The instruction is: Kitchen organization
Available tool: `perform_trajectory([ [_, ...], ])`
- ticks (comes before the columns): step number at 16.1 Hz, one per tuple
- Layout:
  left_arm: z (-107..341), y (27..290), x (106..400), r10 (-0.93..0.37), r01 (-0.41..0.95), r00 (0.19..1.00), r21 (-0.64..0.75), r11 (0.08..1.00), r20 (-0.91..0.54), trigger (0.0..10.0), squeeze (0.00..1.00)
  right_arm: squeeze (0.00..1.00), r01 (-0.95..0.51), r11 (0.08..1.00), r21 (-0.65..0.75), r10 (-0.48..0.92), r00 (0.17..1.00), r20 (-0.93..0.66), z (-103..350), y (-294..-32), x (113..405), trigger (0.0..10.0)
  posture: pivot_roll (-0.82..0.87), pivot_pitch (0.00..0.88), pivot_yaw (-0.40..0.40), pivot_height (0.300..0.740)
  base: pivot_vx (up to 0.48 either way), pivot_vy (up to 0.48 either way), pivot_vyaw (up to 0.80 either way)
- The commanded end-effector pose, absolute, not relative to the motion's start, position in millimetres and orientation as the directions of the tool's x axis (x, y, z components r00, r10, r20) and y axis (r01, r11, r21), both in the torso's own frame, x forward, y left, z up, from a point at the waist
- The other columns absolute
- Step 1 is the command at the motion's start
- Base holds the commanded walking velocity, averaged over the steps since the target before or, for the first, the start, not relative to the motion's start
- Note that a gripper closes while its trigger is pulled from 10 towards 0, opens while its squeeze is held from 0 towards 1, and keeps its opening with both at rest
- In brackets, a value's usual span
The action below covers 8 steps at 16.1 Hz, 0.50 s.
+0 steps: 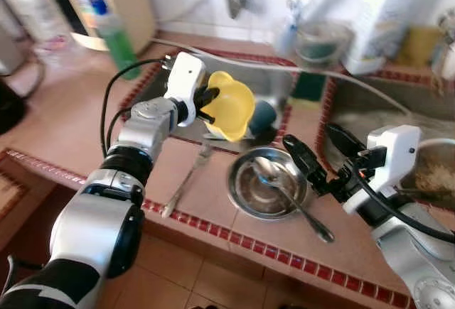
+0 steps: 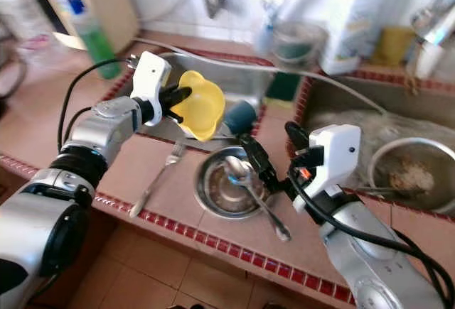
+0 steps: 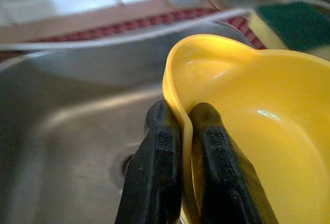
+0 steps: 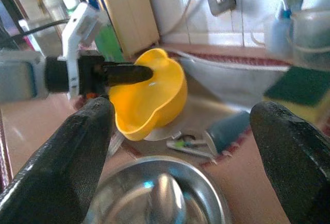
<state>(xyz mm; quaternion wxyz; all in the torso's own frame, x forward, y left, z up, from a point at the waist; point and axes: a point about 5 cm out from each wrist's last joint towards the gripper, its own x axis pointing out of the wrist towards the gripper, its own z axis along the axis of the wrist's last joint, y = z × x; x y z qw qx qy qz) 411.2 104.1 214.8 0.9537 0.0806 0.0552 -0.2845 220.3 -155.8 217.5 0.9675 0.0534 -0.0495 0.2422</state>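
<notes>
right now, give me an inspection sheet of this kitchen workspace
surface: tiled counter with red trim, sink set into it
job's things: yellow bowl held over the sink; steel bowl on the counter with a spoon in it; fork beside it
clutter: green bottle, white bottle, sponge, blue cup in the sink
grippers: left gripper pinches the yellow bowl's rim; right gripper open above the steel bowl
cables: black cable on left arm
surroundings: faucet, second basin holding a dirty pot
</notes>
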Motion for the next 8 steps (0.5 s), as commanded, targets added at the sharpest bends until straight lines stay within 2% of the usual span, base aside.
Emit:
perform_trajectory([
  [1, 223, 106, 413, -0.537, 0.554, 0.832, 0.157, 0.817, -0.140, 10.0, 0.00, 0.00, -0.492, 0.867, 0.080, 0.482, 0.869, 0.115, 219, -155, 212, 10.0, -0.34, 0.254, 0.150, 0.740, 0.000, 0.000, 0.00],
  [8, 228, 106, 416, -0.537, 0.554, 0.832, 0.167, 0.816, -0.137, 10.0, 0.00, 0.00, -0.526, 0.850, 0.014, 0.525, 0.850, 0.045, 223, -158, 174, 10.0, -0.37, 0.327, 0.169, 0.740, 0.000, 0.000, 0.00],
])
